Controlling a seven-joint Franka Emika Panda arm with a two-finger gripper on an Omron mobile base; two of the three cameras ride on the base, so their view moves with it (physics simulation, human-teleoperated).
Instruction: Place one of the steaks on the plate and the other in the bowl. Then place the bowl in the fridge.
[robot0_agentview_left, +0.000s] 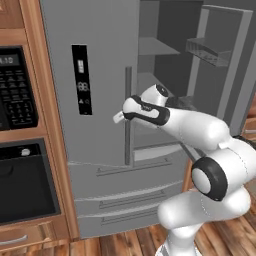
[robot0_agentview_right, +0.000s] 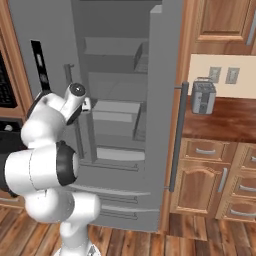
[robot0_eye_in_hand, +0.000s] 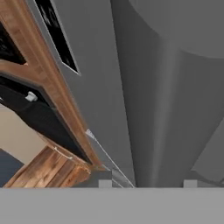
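The tall grey fridge (robot0_agentview_left: 100, 50) (robot0_agentview_right: 50, 30) stands in front of me, its right door (robot0_agentview_right: 162, 100) swung open on grey shelves (robot0_agentview_right: 112, 50) and its left door slightly open. My wrist hangs level with the left door's bar handle (robot0_agentview_left: 128, 85), beside the opening. In the hand view my gripper (robot0_eye_in_hand: 147, 183) has its fingertips (robot0_eye_in_hand: 105, 183) apart, and a rounded grey fridge surface (robot0_eye_in_hand: 162, 122) runs down between them. Whether they press on it is unclear. The steaks, plate and bowl are out of view.
A black wall oven (robot0_agentview_left: 25, 185) and its keypad (robot0_agentview_left: 17, 95) sit in wooden cabinetry left of the fridge. The open door carries a bin (robot0_agentview_left: 210, 52). A toaster (robot0_agentview_right: 202, 97) stands on the wooden counter (robot0_agentview_right: 225, 125) to the right. Wooden floor lies below.
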